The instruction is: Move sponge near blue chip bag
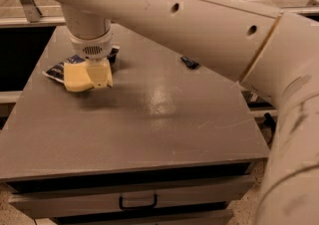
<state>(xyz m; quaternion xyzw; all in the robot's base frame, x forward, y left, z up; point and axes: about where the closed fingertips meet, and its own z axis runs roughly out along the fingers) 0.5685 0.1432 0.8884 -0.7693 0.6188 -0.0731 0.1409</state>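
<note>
Sponge (74, 77) sat with one end in the opening gripper (93, 79), low over the table (174, 119), touching the blue chip bag (56, 70). It looked like soft, light foam, best pinched mid-body.

No text, brand or number can be read anywhere. The blue chip bag (55, 71) carries white lettering, but it is too blurred to make out. The hand (88, 77) hangs just beside that bag, opening around the sponge (74, 77), which is plain and unmarked. A small dark packet (189, 62), well apart from the bag on the grey surface (149, 134), shows no legible print.
</note>
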